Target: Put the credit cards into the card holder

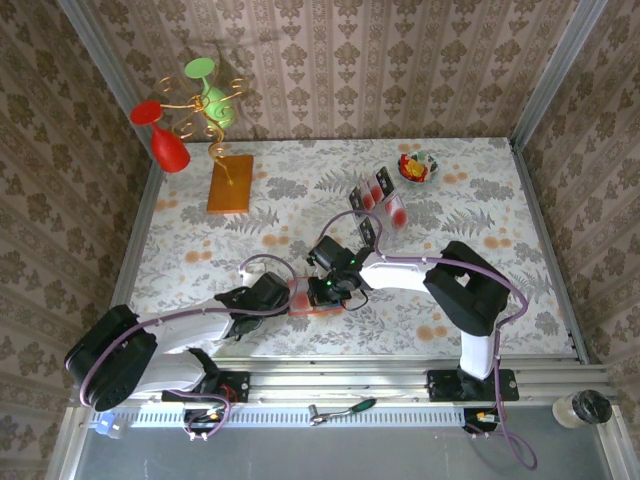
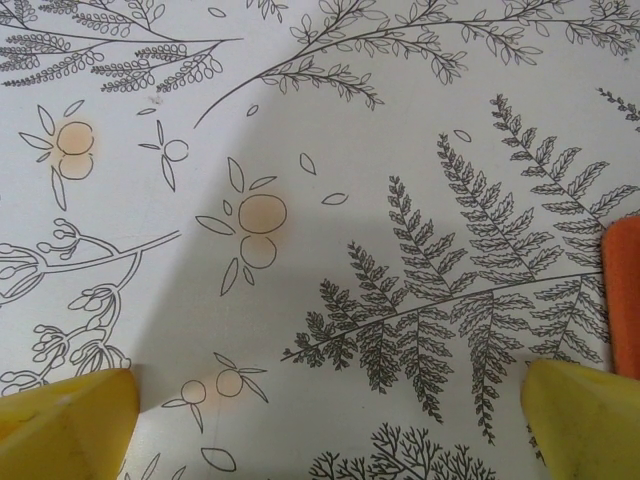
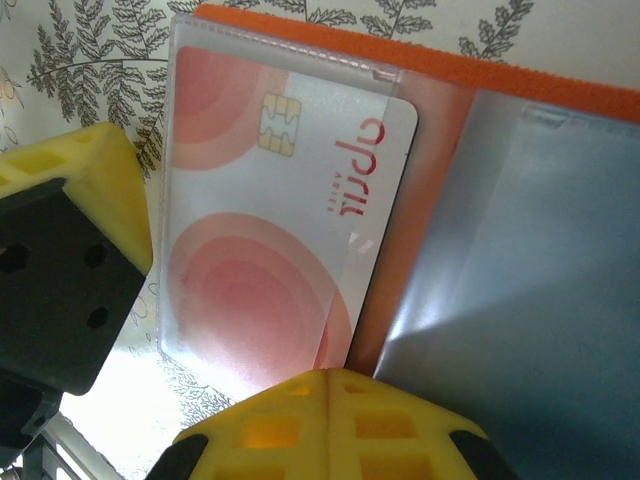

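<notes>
**Hidden or unclear.** The near edge of the pale pink credit card (image 3: 260, 220), which bore a gold chip and red lettering, lay behind the right gripper (image 3: 326, 405). Contact between the two could not be confirmed. That gripper's yellow fingertips were closed together, seam to seam.

The card sat partly inside a clear sleeve of the open orange-red fabric card holder (image 3: 470, 80), with one corner standing out past the sleeve's edge. The holder lay flat on the fern-patterned worktop (image 1: 200, 250) between the two grippers, and in the top view the arms covered most of it.

The left gripper (image 2: 330, 425) stood wide, with only worktop between its fingertips. It was just beside the holder's orange edge, which was cut off at the frame's right.

**Count.**
- One holder, with one card in it.
- Further cards (image 1: 370, 192), dark and pinkish, standing well apart; their number was not legible.
- Two grippers.
</notes>
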{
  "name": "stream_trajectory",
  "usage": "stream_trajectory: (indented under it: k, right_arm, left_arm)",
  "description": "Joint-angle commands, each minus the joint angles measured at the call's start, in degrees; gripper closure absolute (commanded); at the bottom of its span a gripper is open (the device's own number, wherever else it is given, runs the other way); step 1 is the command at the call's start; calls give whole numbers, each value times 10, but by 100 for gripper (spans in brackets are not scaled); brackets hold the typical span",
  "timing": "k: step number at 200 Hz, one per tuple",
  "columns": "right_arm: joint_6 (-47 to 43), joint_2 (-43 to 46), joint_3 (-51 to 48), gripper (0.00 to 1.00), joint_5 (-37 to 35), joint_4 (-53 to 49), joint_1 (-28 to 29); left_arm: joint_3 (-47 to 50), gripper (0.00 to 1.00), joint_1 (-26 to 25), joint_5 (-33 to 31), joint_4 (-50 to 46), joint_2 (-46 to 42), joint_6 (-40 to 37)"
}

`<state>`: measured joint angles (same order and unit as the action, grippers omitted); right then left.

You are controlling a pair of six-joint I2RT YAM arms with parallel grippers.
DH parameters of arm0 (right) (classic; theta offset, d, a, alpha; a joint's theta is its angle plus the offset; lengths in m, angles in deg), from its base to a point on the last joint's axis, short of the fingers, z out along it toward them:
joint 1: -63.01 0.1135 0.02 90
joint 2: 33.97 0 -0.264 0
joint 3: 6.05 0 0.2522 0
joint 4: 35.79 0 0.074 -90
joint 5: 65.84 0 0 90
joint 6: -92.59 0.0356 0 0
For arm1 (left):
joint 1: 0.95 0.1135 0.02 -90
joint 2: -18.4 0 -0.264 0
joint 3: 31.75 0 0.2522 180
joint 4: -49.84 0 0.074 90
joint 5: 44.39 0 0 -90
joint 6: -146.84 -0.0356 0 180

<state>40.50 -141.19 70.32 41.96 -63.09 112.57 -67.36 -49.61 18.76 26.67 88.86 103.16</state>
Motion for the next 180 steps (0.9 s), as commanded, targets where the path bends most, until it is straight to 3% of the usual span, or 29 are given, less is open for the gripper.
stream_trajectory:
  k: [1, 43, 99, 180]
  right_arm:
    - [0, 8, 21, 97, 3, -23, 1]
    - [-13, 55, 23, 94, -7, -46, -27]
    - [-43, 98, 6, 79, -26, -75, -90]
    - [-91, 82, 20, 83, -31, -105, -113]
  left_arm:
    - [-4, 0, -2, 18, 2, 8, -5]
    - [-20, 0, -2, 15, -33, -35, -11]
    - [-64, 0, -9, 20, -70, -80, -23]
    - [-132, 0, -68, 8, -56, -5, -6]
